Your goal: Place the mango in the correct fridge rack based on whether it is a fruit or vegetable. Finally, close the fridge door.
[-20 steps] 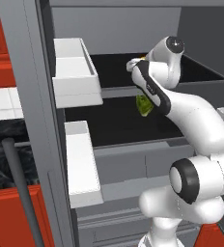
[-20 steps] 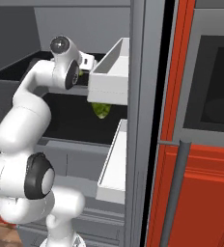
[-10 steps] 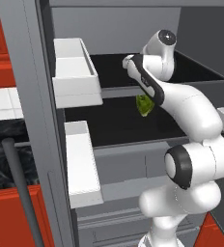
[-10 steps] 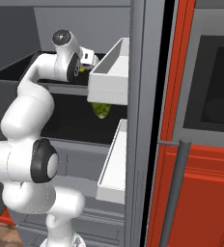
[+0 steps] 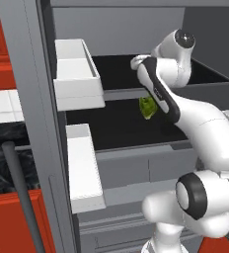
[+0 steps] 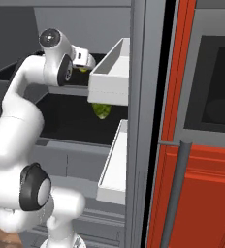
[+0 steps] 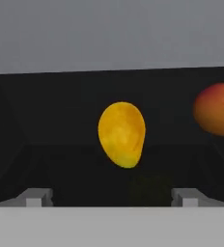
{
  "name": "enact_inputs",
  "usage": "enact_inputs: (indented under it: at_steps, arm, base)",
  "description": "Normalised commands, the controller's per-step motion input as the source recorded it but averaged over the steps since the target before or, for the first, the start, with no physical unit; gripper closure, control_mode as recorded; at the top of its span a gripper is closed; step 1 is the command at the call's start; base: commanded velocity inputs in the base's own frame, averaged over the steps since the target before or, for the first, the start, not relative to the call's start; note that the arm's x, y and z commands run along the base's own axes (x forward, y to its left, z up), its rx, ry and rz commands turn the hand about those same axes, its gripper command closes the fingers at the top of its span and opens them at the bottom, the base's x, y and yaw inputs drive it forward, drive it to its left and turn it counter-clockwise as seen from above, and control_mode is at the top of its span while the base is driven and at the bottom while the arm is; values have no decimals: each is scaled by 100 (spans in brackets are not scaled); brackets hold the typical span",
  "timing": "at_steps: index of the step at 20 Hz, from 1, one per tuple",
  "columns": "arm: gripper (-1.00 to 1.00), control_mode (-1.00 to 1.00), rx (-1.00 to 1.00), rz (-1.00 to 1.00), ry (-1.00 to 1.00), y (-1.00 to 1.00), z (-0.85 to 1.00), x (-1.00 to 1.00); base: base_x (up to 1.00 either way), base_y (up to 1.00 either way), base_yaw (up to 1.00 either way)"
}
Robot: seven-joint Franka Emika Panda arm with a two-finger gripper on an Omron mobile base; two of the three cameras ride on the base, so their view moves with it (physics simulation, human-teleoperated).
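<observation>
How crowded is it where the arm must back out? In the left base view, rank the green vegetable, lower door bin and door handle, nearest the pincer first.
From the pincer, up at the top shelf:
1. Green vegetable, just below it on the next shelf down.
2. Lower door bin, down to the left on the open door.
3. Door handle, far lower left.

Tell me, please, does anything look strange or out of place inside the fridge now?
Nothing stands out. The mango sits on the dark upper rack beside an orange-red fruit; the green leafy vegetable lies on the rack below.
</observation>
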Motion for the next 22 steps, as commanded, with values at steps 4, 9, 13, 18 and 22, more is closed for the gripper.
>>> enact_inputs:
  at_steps: [4,9,13,18,22]
  arm:
    - [-100,-100,4,0,-12,3,0,-100]
    - [-100,-100,6,-8,-6,0,0,-100]
    - [-100,-100,0,-4,5,1,-16,-63]
    - [-100,100,0,0,3,0,-6,-28]
    - [-100,100,0,0,0,0,0,0]
  base:
    - [0,0,0]
    - [0,0,0]
    - [0,0,0]
    - [-40,0,-1]
    - [-99,7,-5]
